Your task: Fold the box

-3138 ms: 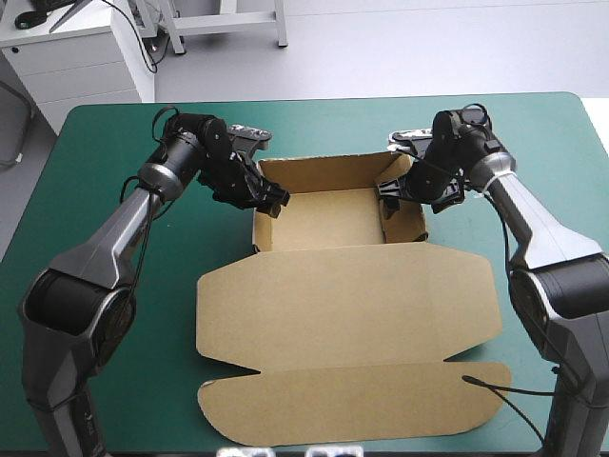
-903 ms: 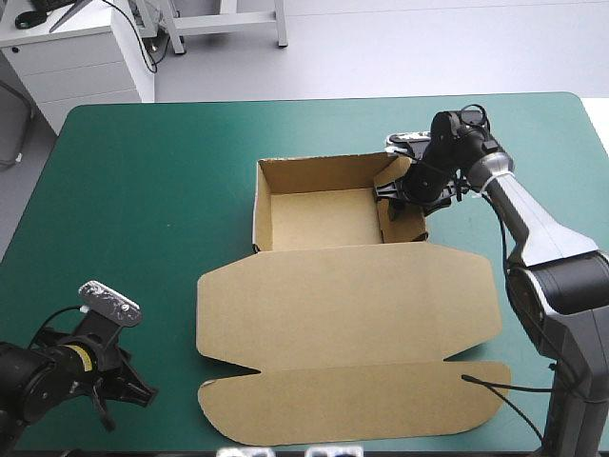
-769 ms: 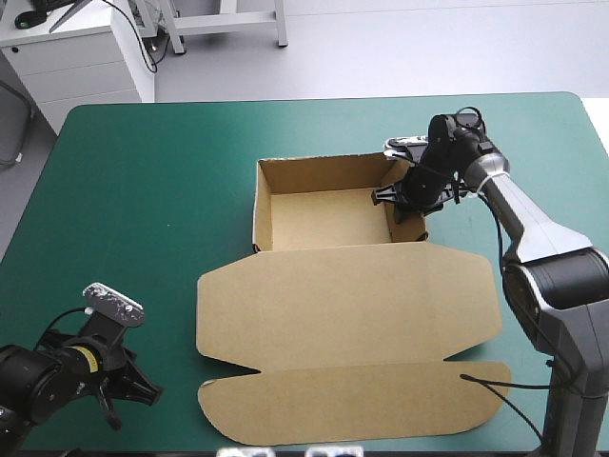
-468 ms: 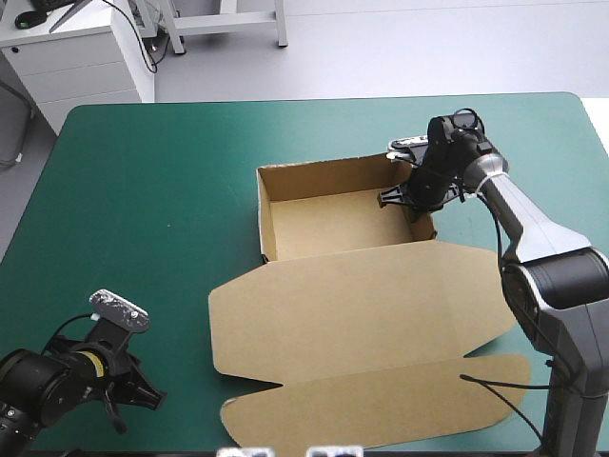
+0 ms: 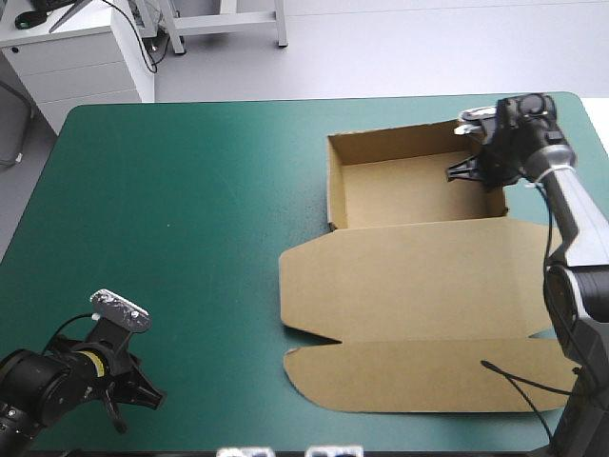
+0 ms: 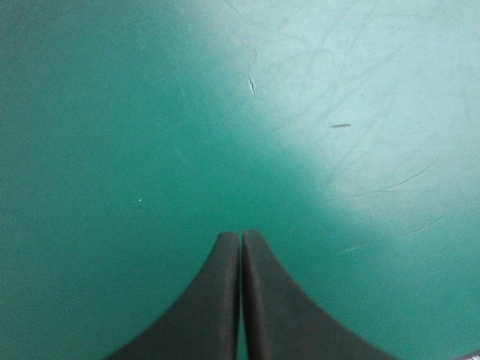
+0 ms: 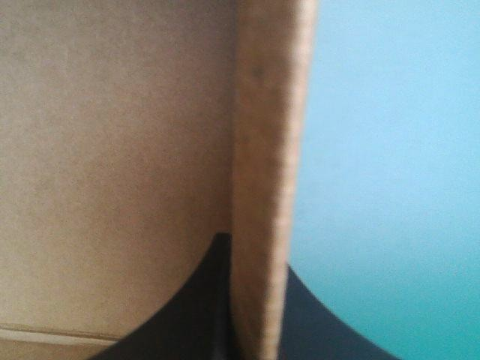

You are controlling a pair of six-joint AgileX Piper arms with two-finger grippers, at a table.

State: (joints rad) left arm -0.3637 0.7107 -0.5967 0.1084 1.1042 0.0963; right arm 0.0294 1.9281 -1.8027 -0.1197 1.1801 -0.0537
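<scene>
High view: your box (image 5: 419,252) lies on the table's (image 5: 190,209) right half, its open tray (image 5: 409,190) near the far right corner and its lid (image 5: 419,314) flat, reaching toward the near edge. The right gripper (image 5: 481,173) sits at the tray's right wall; the left gripper (image 5: 133,400) rests well apart, by the near left corner. You can take the long axis as running from far edge to near edge, a little skewed, with the tray opening upward.

Left wrist view: the left gripper (image 6: 241,235) has its fingers (image 6: 214,300) pressed together over bare teal-green cover (image 6: 112,112).

Right wrist view: the right gripper (image 7: 251,251) is clamped on the box wall (image 7: 270,135), one finger inside the tray and one outside. Expect light, stiff board that bends only at its creases; take the lid by its free near edge.
</scene>
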